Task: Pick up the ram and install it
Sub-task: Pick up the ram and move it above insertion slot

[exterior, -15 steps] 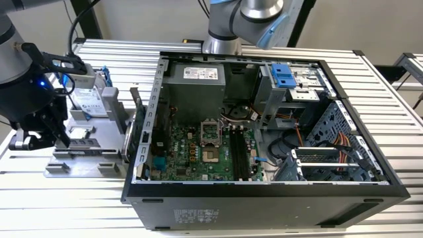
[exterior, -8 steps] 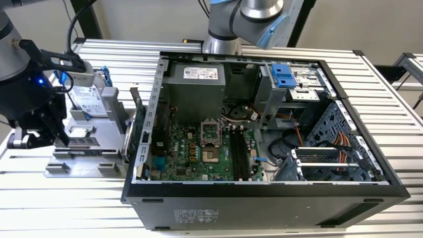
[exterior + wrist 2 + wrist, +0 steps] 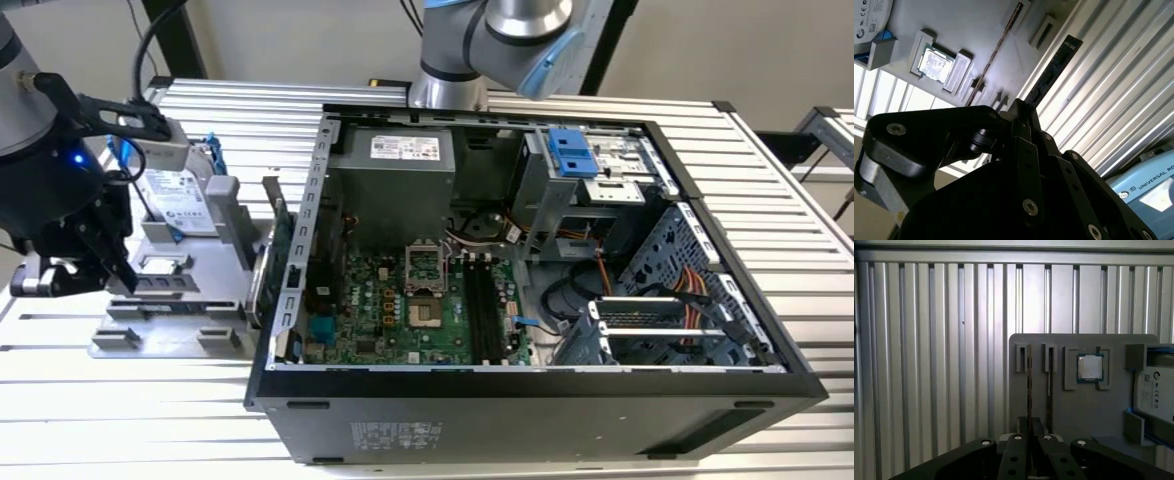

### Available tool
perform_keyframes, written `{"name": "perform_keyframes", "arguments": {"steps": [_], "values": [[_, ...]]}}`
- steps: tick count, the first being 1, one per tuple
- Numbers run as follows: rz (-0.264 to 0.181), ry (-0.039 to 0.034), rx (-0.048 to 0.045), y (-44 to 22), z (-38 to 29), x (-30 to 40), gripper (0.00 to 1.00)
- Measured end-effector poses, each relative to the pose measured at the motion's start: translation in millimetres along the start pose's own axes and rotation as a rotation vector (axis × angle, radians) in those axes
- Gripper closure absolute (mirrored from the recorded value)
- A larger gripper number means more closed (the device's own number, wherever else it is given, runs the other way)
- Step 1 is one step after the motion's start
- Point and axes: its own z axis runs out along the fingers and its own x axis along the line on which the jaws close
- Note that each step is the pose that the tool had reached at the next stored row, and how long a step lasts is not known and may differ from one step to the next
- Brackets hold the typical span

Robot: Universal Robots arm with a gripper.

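Silver ribbed tabletop (image 3: 134, 430) runs under everything, and an open computer case (image 3: 534, 395) sits in the middle of the exterior view. The black claw (image 3: 1024, 112) is in the lower half of the second wrist view. Its two fingers look pressed together on one end of the ram (image 3: 1056, 62).

The ram sticks out from the claw toward the upper right of that frame, up off the tabletop. It is long, thin and flat. It is very dark, with a small pale mark near its far tip.

Just beside it, toward the upper left, is a gray tray (image 3: 979, 25). A second thin stick (image 3: 999, 50) stands on its edge in the tray. Farther left is a shiny square chip (image 3: 934, 62).

I think the picking up is done. The putting in is not. In the exterior view the long black slots (image 3: 483, 310) on the green board (image 3: 387, 310) inside the case look empty. The claw is at the far left of that frame, well apart from them.
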Motion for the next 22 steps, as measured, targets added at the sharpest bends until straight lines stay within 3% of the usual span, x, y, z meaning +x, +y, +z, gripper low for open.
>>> {"name": "perform_keyframes", "arguments": {"steps": [22], "values": [[0.000,0.0000,0.0016,1.2,-8.0,-0.2,1.00]]}}
